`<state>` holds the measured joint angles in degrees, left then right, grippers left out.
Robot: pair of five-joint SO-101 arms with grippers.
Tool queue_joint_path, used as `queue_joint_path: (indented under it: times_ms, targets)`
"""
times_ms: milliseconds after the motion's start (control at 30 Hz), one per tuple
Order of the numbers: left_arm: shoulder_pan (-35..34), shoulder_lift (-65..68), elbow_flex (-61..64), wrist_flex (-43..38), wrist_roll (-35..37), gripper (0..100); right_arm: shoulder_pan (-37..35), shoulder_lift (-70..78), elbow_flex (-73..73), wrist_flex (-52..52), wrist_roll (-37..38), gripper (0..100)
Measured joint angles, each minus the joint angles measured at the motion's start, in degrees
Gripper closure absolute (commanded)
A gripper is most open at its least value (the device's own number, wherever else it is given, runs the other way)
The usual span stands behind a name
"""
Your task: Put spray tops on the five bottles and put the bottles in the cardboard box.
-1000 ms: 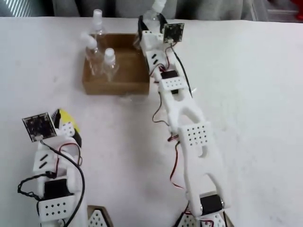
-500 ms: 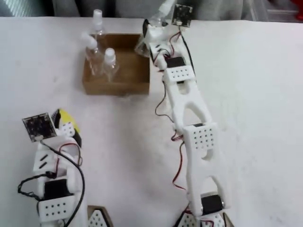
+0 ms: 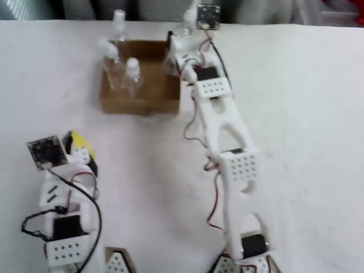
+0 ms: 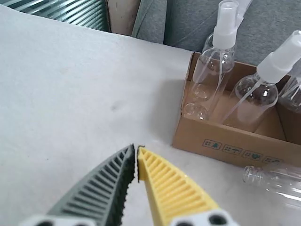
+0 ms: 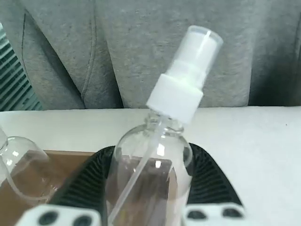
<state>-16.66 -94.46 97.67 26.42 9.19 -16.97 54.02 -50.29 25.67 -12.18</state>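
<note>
The right jaws pinch a bottle (image 5: 149, 181) with a spray top (image 5: 186, 89) at the edge of the cardboard box (image 3: 139, 103), which holds three bottles (image 3: 132, 77); the left jaws are pressed together

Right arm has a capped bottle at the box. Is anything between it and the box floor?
Nothing visible does. The right gripper holds the bottle at the cardboard box rim; the three bottles inside stand toward the opposite side, so the floor nearest it is bare.
</note>
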Motion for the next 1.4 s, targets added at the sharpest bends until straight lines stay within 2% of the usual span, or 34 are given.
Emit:
queue_joint_path:
  times_ms: [300, 733, 1133, 1400]
  targets:
    - [0.0, 0.0, 0.0, 0.0, 0.0, 97, 0.0, -1.58, 0.0, 2.9, 0.0, 98.2]
    - [0.0, 0.0, 0.0, 0.0, 0.0, 97, -0.18, -11.6, 0.0, 18.02, 0.0, 98.2]
    - [0.0, 0.0, -0.09, 0.18, 0.0, 97, 0.44, -23.74, 0.0, 46.15, 0.0, 98.2]
    - [0.0, 0.0, -5.98, 7.47, 0.0, 97, 3.52, -25.41, 0.0, 59.43, 0.0, 98.1]
